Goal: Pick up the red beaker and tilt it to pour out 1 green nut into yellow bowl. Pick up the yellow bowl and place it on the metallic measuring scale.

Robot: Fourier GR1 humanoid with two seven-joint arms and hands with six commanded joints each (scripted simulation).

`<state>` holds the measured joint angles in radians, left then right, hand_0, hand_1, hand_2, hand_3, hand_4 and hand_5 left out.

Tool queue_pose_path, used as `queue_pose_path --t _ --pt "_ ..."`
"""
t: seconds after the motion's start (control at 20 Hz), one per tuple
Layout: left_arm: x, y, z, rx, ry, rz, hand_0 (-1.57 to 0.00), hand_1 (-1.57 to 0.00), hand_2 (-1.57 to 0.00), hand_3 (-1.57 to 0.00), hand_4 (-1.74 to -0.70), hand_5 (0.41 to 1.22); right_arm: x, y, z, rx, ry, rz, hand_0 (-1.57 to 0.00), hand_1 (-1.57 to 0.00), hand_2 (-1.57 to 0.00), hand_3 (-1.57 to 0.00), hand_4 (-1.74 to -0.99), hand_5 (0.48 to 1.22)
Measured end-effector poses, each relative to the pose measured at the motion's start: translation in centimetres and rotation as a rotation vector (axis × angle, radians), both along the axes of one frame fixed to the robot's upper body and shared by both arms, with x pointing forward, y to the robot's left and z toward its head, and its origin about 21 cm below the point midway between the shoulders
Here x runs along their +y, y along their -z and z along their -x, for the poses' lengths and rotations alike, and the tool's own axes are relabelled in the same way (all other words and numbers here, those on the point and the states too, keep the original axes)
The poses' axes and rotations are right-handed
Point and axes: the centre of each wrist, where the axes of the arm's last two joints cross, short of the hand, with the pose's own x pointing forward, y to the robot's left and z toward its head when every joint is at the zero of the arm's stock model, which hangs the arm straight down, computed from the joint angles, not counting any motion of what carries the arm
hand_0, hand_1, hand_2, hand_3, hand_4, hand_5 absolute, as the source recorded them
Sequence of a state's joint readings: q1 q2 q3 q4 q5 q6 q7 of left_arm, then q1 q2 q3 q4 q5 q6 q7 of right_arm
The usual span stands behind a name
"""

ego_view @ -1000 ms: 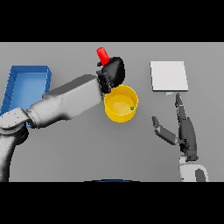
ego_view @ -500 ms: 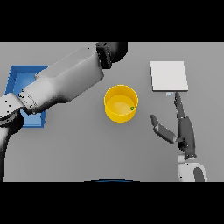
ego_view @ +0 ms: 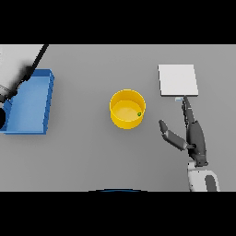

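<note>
A yellow bowl (ego_view: 127, 109) stands in the middle of the table with one small green nut (ego_view: 138, 114) inside it near its right wall. The metallic measuring scale (ego_view: 178, 79) lies flat at the back right. My right hand (ego_view: 193, 136) rests open to the right of the bowl, fingers pointing at the scale's near edge and thumb spread toward the bowl. Only my left forearm (ego_view: 18, 69) shows at the upper left edge; the left hand and the red beaker are out of sight.
A blue tray (ego_view: 28, 102) lies at the left side of the table, partly under my left arm.
My left arm swung away from the bowl, up and to the left, taking the red beaker out of view. The right hand kept still.
</note>
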<state>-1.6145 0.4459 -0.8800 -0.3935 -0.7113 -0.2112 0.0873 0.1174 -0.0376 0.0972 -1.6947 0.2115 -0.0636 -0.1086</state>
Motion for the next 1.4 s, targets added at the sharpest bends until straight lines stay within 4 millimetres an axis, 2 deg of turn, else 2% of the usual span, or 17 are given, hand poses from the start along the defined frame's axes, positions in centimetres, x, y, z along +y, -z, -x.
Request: queue_pose_path --t 0.1,0.25,0.4,0.5,0.55,0.65,0.75,1.05,1.2,1.3,1.4 --pt "3.8 0.2 -0.6 0.007 -0.069 0.236 -1.57 -1.57 -1.56 -1.38 -1.73 1.221 0.0 0.2 0.1 0.003 -0.012 -0.010 0.00 0.00 0.00 0.00 -1.222 0.590" --pt "9.1 1.6 -0.7 0.012 -0.136 0.502 -1.57 -1.57 -1.57 -1.43 -1.74 1.221 -0.3 0.7 0.0 -0.016 -0.018 -0.001 0.00 0.00 0.00 0.00 -1.222 0.586" --pt "13.9 4.2 0.1 -0.029 -0.249 0.716 -1.57 -1.57 -1.57 -1.41 -1.74 1.221 -0.6 0.5 -0.2 -0.028 -0.022 0.023 0.00 0.00 0.00 0.00 -1.217 0.595" --pt "16.1 6.4 1.1 -0.078 -0.318 0.857 -1.57 -1.57 -1.57 -1.45 -1.74 1.221 -0.4 0.7 0.0 -0.017 -0.034 0.030 0.00 0.00 0.00 0.00 -1.212 0.604" --pt "16.7 7.0 1.7 -0.100 -0.344 0.912 -1.57 -1.57 -1.57 -1.45 -1.74 1.221 -0.8 0.4 -0.1 -0.016 -0.033 0.041 0.00 0.00 0.00 0.00 -1.212 0.610" --pt "18.2 9.6 3.2 -0.118 -0.431 1.002 -1.57 -1.57 -1.57 -1.46 -1.74 1.221 -0.3 0.6 0.1 -0.012 -0.044 0.059 0.00 0.00 0.00 0.00 -1.210 0.631" --pt "19.3 11.8 4.9 -0.129 -0.510 1.054 -1.57 -1.57 -1.57 -1.45 -1.74 1.221 -0.6 0.0 -0.3 -0.016 -0.044 0.072 0.00 0.00 0.00 0.00 -1.210 0.649" --pt "19.5 18.0 10.1 -0.110 -0.640 1.156 -1.57 -1.57 -1.57 -1.45 -1.74 1.221 -0.2 0.5 -0.2 0.001 -0.060 0.074 0.00 0.00 0.00 0.00 -1.218 0.664" --pt "19.6 19.6 11.3 -0.112 -0.692 1.178 -1.57 -1.57 -1.57 -1.51 -1.74 1.221 -0.3 0.5 0.0 -0.004 -0.058 0.078 0.00 0.00 0.00 0.00 -1.217 0.666" --pt "19.4 20.1 11.9 -0.105 -0.696 1.194 -1.57 -1.57 -1.57 -1.53 -1.74 1.166 -0.3 0.4 -0.1 -0.007 -0.063 0.080 0.00 0.00 0.00 0.00 -1.214 0.666" --pt "19.4 21.1 12.0 -0.098 -0.733 1.189 -1.57 -1.57 -1.57 -1.55 -1.74 1.039 -0.6 0.2 -0.1 -0.006 -0.051 0.088 0.00 0.00 0.00 0.00 -1.203 0.663"
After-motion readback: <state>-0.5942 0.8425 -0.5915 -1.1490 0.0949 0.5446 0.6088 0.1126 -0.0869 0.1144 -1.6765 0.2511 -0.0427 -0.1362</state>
